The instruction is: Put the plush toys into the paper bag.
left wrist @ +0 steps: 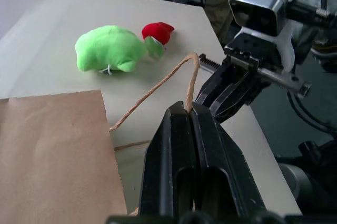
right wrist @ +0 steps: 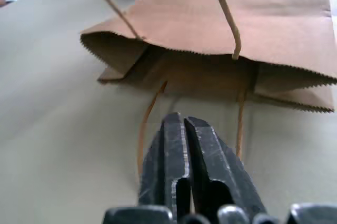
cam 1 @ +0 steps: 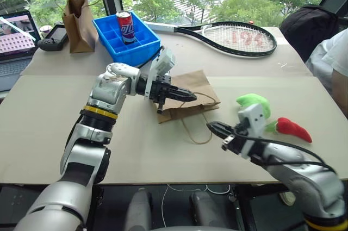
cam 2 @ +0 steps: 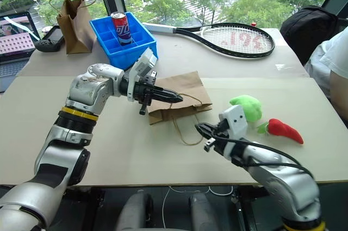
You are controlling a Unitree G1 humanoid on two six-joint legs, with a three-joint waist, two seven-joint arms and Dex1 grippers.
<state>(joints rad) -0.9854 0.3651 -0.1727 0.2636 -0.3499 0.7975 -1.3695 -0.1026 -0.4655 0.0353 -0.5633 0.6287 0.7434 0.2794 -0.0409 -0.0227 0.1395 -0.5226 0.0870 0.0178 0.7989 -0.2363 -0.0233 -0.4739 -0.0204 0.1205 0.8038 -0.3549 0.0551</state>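
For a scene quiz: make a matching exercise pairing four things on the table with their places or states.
Things:
1. soda can
2. tennis racket
3. green plush toy
4. left gripper

Places or states:
A. shut on a cord handle of the paper bag
B. lying flat beyond the paper bag, near the window
C. standing in the blue compartment tray
D. on the table beside the red chili plush

Pairs: 1-C, 2-B, 3-D, 4-A
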